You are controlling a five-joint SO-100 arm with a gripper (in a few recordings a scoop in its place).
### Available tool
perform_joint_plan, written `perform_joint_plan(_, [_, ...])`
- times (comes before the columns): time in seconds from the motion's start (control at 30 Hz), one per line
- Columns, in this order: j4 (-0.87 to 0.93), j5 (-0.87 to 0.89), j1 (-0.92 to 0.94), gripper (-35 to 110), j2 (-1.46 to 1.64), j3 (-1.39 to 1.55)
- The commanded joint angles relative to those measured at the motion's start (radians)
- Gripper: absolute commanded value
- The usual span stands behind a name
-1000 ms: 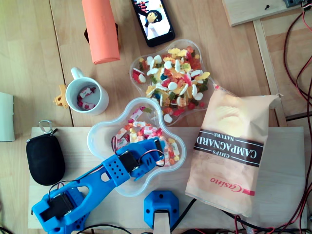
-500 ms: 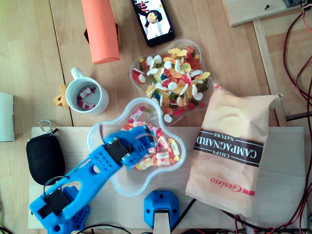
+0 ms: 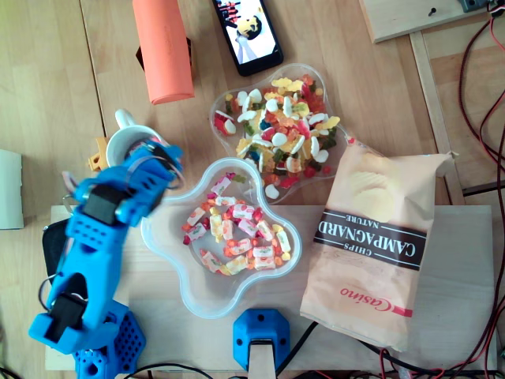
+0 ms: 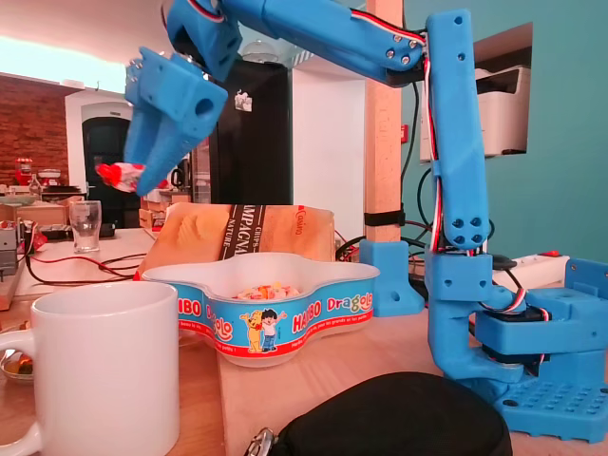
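My blue gripper (image 4: 134, 177) is shut on a red-and-white wrapped candy (image 4: 118, 174) and hangs high in the air. In the overhead view the gripper (image 3: 154, 151) sits over the white mug (image 3: 120, 142), which holds a few wrapped candies. The mug (image 4: 90, 366) stands in the foreground of the fixed view, below and left of the candy. Right of the mug is a clear lobed bowl (image 3: 197, 302) with several wrapped candies; its Haribo-printed wall (image 4: 275, 318) faces the fixed camera.
A second clear bowl (image 3: 214, 118) full of gummies lies behind. A chips bag (image 3: 371, 245) lies on the right of the wooden board (image 3: 461, 276). An orange cylinder (image 3: 162, 47) and a phone (image 3: 248, 31) are at the back, a black pouch (image 4: 399, 418) by the arm's base.
The arm swung left and rose out of the wrapped-candy bowl, carrying a candy to a spot above the white mug.
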Motion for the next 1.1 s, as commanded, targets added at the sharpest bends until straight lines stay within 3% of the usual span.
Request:
perform_joint_plan(0.0, [0.011,0.038,-0.048,-4,0.014,-0.026])
perform_joint_plan(0.4, [-0.008,0.048,-0.141,-4,-0.002,0.126])
perform_joint_plan(1.07, [-0.008,0.044,-0.204,-3,-0.095,0.127])
